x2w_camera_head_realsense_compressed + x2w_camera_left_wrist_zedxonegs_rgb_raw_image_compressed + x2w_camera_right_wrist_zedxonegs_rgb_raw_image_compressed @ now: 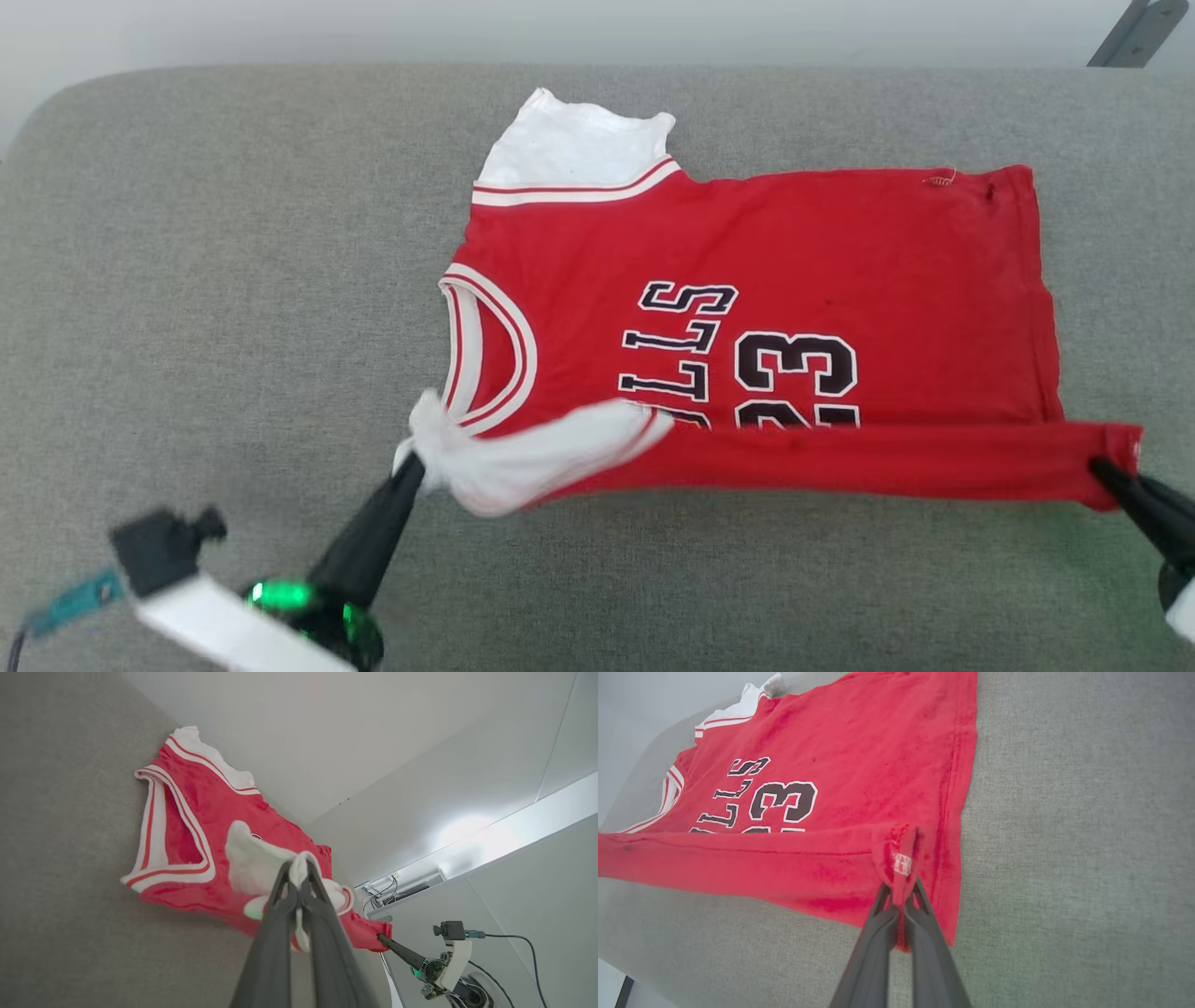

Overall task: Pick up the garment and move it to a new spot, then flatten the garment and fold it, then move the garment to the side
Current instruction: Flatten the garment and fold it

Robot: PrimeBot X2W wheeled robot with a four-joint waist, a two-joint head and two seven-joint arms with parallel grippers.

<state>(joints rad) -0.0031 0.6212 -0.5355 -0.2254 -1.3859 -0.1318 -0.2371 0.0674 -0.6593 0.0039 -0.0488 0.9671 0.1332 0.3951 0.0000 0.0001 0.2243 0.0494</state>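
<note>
gray cushion (187, 280) lay bare left of the garment (794, 252), bare strip in front too, pale wall (373, 28) stood behind, perhaps close

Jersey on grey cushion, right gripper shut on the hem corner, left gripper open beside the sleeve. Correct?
Not quite: the left gripper is shut on the white sleeve, as the left wrist view shows. The right gripper is shut on the hem corner; the jersey lies on the grey cushion.

Garment (794, 261): red jersey, white sleeve ends, white double-stripe trim at neck + armholes, black white-outlined "LLS" / "23" on front. Lies front-up, sideways on grey fabric surface (233, 280), neck to left, hem to right. Far part flat. Near long edge raised + folded over, covering part of print; near sleeve bunched.
</note>
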